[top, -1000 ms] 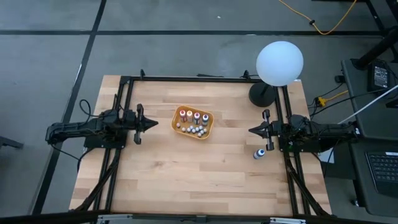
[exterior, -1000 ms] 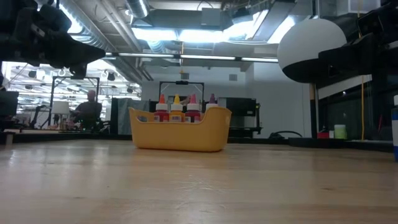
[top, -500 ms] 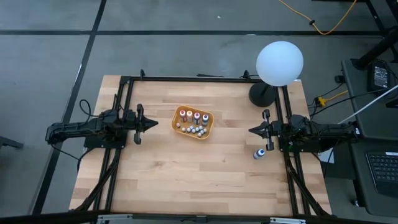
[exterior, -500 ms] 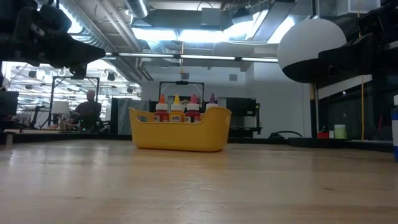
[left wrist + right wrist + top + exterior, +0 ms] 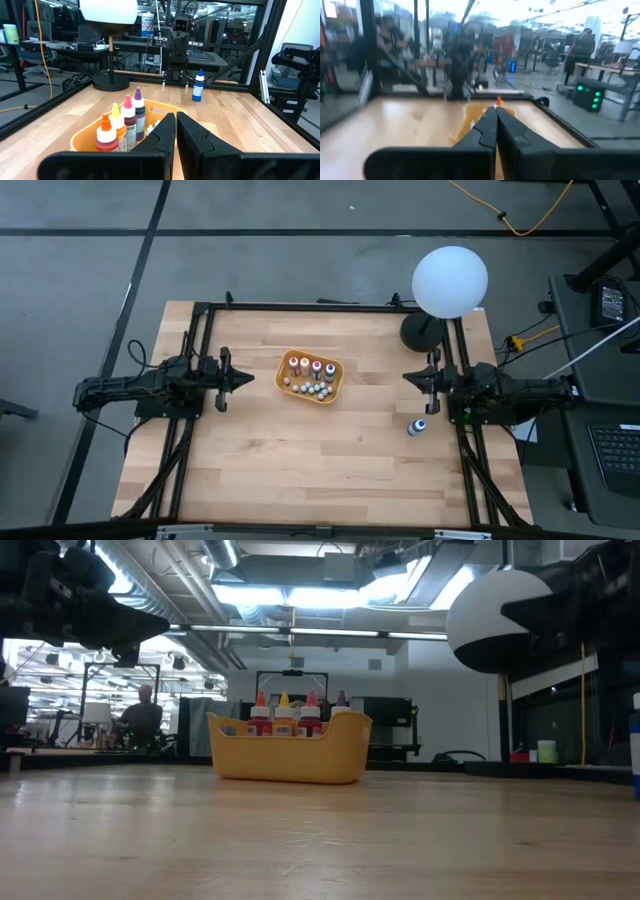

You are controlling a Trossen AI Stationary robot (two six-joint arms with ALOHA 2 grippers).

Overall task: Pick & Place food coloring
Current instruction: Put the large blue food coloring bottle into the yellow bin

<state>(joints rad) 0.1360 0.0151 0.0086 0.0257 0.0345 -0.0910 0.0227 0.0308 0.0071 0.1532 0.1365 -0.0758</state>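
Observation:
Several food coloring bottles (image 5: 307,366) with coloured tops stand upright in the orange tray (image 5: 335,386) at the table's middle; more lie beside them. In the left wrist view their tops show orange, yellow, pink and purple (image 5: 123,122). One blue-topped bottle (image 5: 417,426) stands alone on the wood near the right edge, also seen in the left wrist view (image 5: 198,86). My left gripper (image 5: 246,378) is shut, level, left of the tray. My right gripper (image 5: 406,378) is shut, right of the tray and farther from the near edge than the lone bottle.
A white globe lamp (image 5: 450,280) on a black base (image 5: 421,332) stands at the far right corner. A black frame (image 5: 320,306) runs along the table's edges. Bare wood lies between the tray and each gripper and toward the near edge. People and desks show in the room beyond.
My right gripper has swung a little toward the table's far edge, away from the lone blue-topped bottle, staying shut. The bottles and tray have kept still.

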